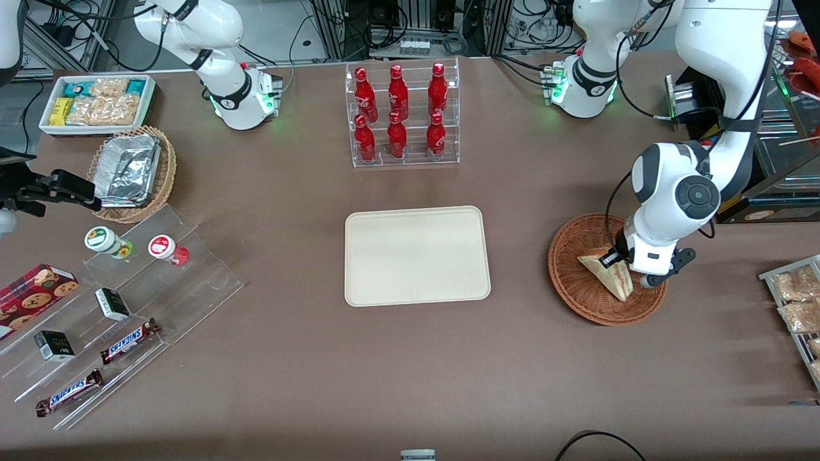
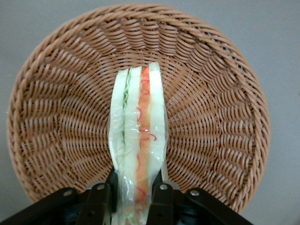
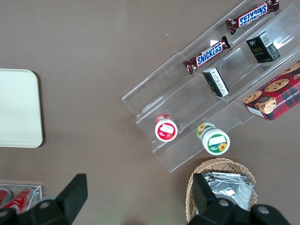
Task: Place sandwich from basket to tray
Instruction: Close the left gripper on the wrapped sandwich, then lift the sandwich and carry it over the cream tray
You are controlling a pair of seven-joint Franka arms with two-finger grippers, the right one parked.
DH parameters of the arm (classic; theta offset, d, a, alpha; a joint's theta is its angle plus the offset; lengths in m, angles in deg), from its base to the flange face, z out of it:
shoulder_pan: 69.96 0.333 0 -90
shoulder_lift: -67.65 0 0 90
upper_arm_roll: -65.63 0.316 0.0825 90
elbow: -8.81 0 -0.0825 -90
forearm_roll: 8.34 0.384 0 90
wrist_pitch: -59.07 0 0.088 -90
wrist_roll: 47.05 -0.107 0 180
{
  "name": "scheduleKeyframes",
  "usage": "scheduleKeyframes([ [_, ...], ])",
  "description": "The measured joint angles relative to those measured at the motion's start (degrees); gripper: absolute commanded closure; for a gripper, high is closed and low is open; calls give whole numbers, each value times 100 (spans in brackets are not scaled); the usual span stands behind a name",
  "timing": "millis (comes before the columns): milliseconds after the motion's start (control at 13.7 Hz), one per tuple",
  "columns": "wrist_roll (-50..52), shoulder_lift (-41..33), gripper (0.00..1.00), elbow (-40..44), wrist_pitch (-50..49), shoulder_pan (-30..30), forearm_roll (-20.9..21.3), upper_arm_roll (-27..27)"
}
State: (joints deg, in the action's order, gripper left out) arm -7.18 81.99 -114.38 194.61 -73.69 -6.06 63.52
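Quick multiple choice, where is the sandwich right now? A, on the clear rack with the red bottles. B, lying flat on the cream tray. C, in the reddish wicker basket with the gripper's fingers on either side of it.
C: the sandwich stands in the basket, and the gripper has a finger on each side of it, while the tray holds nothing.

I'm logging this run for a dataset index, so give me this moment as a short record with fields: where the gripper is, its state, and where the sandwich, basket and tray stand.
gripper: the gripper is down in the basket, fingers shut on the sandwich's sides
sandwich: the sandwich stands on edge, cut side up, over the basket's floor
basket: the basket sits on the table toward the working arm's end
tray: the tray lies flat mid-table, nothing on it
task stage: sandwich gripped, not yet at the tray
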Motion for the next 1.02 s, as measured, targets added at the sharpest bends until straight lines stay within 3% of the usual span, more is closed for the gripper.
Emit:
scheduleKeyframes([
  [583,-2,-298,100,2219,-3071,-566,176,-312],
  [1020,35,-214,100,3057,-3454,-1550,127,-410],
])
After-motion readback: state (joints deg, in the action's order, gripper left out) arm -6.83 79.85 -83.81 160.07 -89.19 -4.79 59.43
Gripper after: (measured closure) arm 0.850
